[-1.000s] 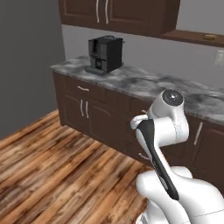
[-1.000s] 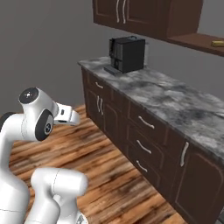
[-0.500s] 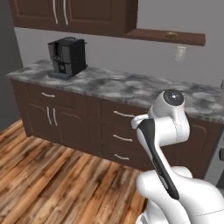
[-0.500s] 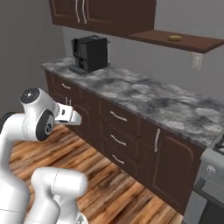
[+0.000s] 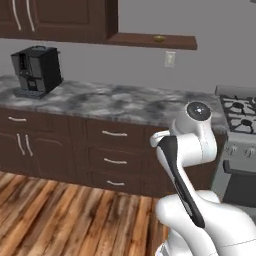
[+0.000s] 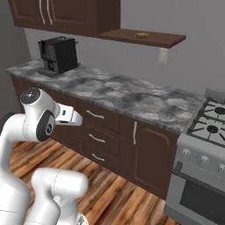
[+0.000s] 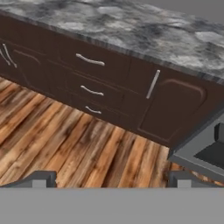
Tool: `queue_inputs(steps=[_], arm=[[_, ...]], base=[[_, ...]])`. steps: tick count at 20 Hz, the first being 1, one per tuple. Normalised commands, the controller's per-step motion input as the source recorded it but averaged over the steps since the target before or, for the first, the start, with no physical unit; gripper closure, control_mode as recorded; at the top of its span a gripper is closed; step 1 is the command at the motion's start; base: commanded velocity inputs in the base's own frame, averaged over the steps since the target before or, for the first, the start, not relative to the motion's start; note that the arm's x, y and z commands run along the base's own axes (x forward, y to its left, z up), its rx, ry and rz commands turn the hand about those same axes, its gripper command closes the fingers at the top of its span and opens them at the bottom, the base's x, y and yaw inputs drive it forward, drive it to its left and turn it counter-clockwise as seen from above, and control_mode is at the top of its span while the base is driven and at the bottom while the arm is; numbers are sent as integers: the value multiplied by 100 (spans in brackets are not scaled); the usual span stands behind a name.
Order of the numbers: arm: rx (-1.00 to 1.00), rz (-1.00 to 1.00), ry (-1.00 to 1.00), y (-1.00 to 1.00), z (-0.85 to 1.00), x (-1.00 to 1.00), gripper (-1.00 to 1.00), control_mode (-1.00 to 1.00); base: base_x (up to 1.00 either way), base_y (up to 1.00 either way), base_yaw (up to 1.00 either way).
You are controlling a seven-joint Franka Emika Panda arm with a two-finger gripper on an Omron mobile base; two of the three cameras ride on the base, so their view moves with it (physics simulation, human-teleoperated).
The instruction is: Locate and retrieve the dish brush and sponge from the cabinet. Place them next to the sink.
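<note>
Countertop [image 5: 115, 102] of grey marbled stone is serving as the landmark here, running across both base views and along the top of the hand view. Above its left end the cabinet [image 5: 55, 20] is hanging on the wall, dark brown, its panelled doors shut and carrying thin silver handles. A flat shelf board [image 6: 143, 38] is jutting out from the cabinet's right side, over the middle of the countertop, and a small yellow-olive thing [image 6: 141, 34] is lying on it; it is too small to tell whether it is the sponge. A black coffee machine [image 5: 36, 70] is standing on the countertop's left end, below the cabinet. Under the countertop, base drawers [image 7: 89, 76] with silver handles are sitting stacked, with a panelled door [image 7: 173, 105] just to their right. At the countertop's right end a stove [image 6: 206, 145] with black burner grates is standing against it. A white wall outlet [image 5: 170, 59] is showing above the countertop, beneath the shelf board. The gripper [image 7: 111, 178] is hanging in front of the base drawers, higher than the countertop, back from its edge and over the wooden floor [image 7: 65, 144], its two dark fingertips [image 7: 41, 178] standing wide apart with nothing between them.
</note>
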Motion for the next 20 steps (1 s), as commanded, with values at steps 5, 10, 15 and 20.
queue_inputs(steps=[5, 10, 15, 20], arm=[[0, 0, 0, 0, 0, 0, -100, 100], [0, 0, 0, 0, 0, 0, -100, 100], [0, 0, 0, 0, 0, 0, -100, 100], [0, 0, 0, 0, 0, 0, -100, 100]], base=[[0, -20, -43], [2, -17, -40], [7, 47, -14], [27, 76, -5]])
